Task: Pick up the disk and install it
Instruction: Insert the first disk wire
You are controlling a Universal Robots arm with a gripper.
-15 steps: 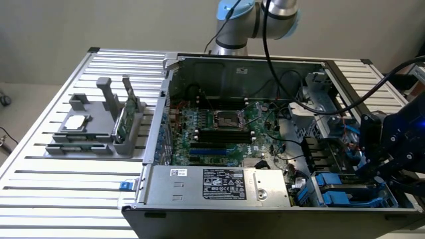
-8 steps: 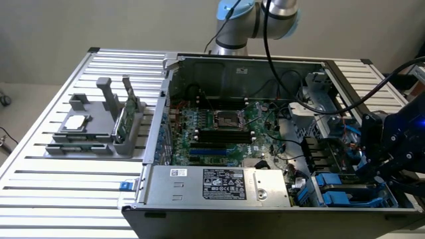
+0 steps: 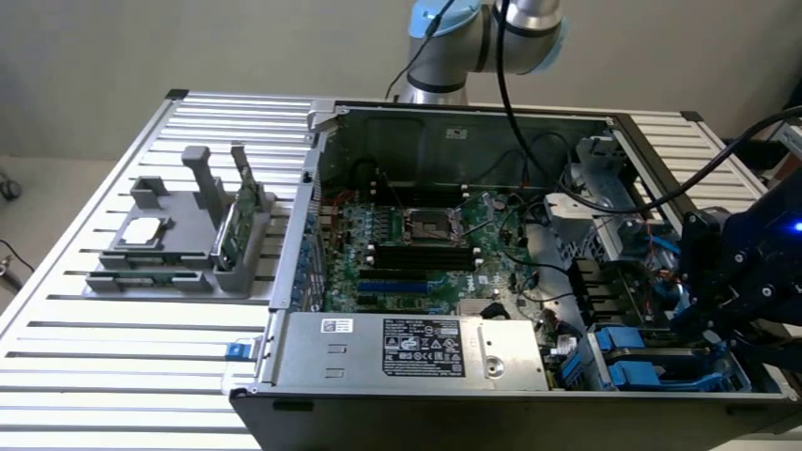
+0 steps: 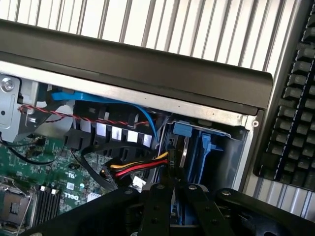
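My gripper hangs over the drive bay at the front corner of the open computer case, on the exterior view's right. In the wrist view its two black fingers stand close together, pointing down into the bay. The black connector of the red, yellow and black cables shows between them, mostly hidden by the fingers. Blue plastic carrier parts sit in the bay just beyond the fingertips, and they also show under the gripper as blue carrier pieces.
Red, yellow and black cables and a blue cable run beside the bay. The motherboard and power supply fill the case. A grey fixture with a silver chip and a green card stands on the slatted table. A keyboard lies outside the case.
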